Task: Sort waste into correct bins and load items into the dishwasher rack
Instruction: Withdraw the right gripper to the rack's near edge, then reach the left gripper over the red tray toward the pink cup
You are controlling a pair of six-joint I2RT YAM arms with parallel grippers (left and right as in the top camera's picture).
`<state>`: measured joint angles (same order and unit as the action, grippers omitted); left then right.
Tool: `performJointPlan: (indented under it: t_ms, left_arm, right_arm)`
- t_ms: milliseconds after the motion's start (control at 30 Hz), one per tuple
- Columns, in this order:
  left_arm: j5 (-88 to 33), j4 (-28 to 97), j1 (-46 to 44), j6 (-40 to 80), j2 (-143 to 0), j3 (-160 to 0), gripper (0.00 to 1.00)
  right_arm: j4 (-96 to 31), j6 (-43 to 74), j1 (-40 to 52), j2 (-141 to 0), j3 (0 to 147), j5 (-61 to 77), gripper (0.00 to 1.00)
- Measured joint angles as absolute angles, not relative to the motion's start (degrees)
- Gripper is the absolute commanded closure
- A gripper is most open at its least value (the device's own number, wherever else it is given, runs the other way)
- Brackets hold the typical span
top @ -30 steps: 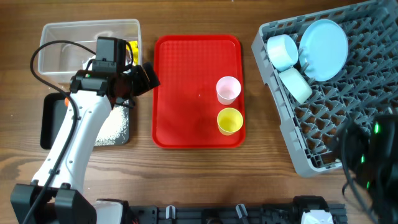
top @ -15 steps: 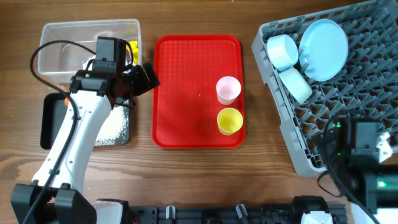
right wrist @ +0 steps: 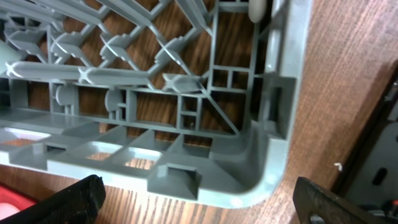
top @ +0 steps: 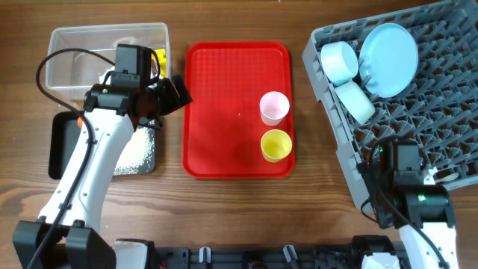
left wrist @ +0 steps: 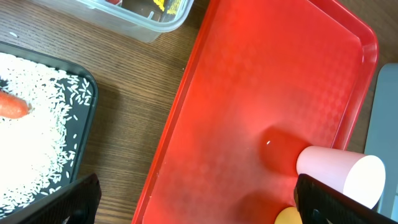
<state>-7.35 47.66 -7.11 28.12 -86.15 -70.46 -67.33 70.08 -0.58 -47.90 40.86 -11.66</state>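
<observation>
My left gripper (left wrist: 199, 208) hangs open and empty over the left part of the red tray (left wrist: 249, 93). It also shows from above as the left gripper (top: 178, 93). A pink cup (top: 274, 107) and a yellow cup (top: 276, 144) stand on the tray's right side. The grey dishwasher rack (top: 418, 127) holds a pale blue plate (top: 388, 48) and two cups (top: 340, 61). My right gripper (right wrist: 199, 208) is open, empty, just off the rack's front corner (right wrist: 249, 168). The clear tub (top: 82, 60) holds a yellow wrapper (top: 159, 58). Rice (left wrist: 37, 143) and a carrot (left wrist: 11, 106) lie in the black tray (top: 60, 146).
The right arm (top: 409, 194) stands at the rack's front left corner, close to the table's front edge. The left arm's white links (top: 97, 157) reach over the black tray. Bare wood shows between the red tray and the rack.
The right arm has come down and to the left, from the bottom right corner to the rack's front corner. The left arm has not moved.
</observation>
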Motion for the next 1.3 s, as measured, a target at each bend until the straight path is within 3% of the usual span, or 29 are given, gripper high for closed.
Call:
performJointPlan:
  t_ms: [367,733,1033,1233,1267,1300]
  left_arm:
    - [-7.35,47.64,-7.11,28.12,-86.15,-70.46,0.00]
    - [-7.35,47.64,-7.11,28.10,-86.15,-70.46,0.00]
    - [-7.35,47.62,-7.11,28.12,-86.15,-70.46,0.00]
    - [-7.35,47.64,-7.11,28.10,-86.15,-70.46,0.00]
    - [-7.35,47.64,-7.11,28.12,-86.15,-70.46,0.10]
    - [-7.42,47.57,-7.11,28.12,-86.15,-70.46,0.33]
  right_arm:
    - [-57.49,67.33,-0.58,-65.04,40.73,-12.25,0.00]
    - [-57.36,55.11,-0.54,-63.72,43.68,-10.00,0.00]
    - [-62.08,34.83,-0.58,-58.50,70.52,-9.63,0.00]
    - [-58.65,21.98,-0.62,-58.17,72.71,7.51,0.00]
    - [-58.70,21.30,-0.62,-58.17,72.71,8.67,0.00]
    - [-58.92,20.45,-0.62,-58.17,72.71,10.00,0.00]
